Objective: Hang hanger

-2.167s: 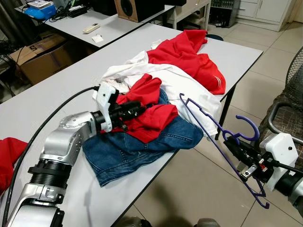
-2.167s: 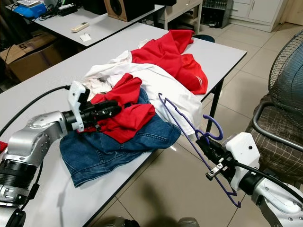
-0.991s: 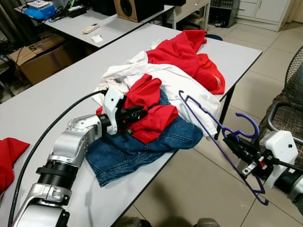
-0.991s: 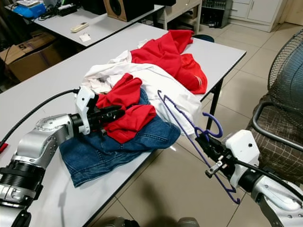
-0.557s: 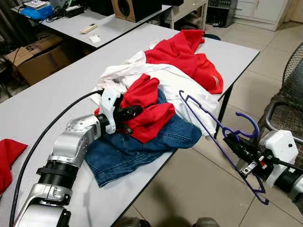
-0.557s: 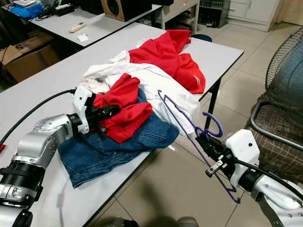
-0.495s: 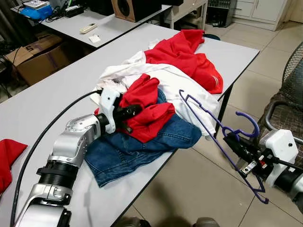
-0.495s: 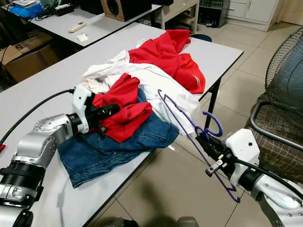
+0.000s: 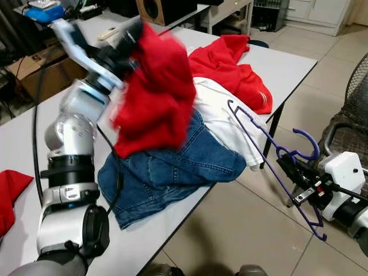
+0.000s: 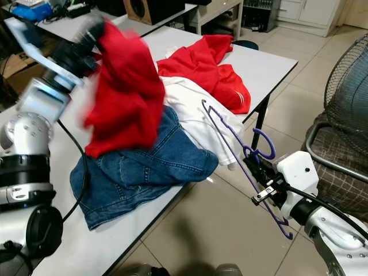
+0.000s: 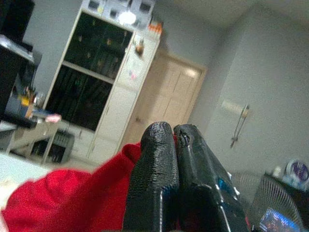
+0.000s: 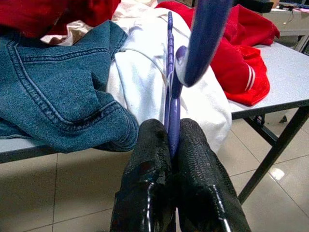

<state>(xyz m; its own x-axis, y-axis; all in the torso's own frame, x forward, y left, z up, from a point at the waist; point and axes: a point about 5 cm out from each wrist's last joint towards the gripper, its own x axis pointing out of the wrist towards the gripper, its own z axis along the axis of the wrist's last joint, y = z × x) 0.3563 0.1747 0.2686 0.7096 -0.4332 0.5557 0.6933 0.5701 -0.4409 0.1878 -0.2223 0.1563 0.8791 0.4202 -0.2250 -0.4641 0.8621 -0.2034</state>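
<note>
The left gripper point(image 11: 175, 140) is pinched tight on a red garment point(image 9: 155, 92), held up, blurred, above the grey table point(image 9: 290, 60), while the right gripper point(image 12: 173, 137) clamps the purple hanger point(image 9: 261, 150) off the table's right edge. Below the raised cloth lie blue jeans point(image 9: 172, 167), a white shirt point(image 9: 221, 118) and, farther off, what looks like a second red top point(image 9: 230, 66). The left arm is raised, the right held low.
</note>
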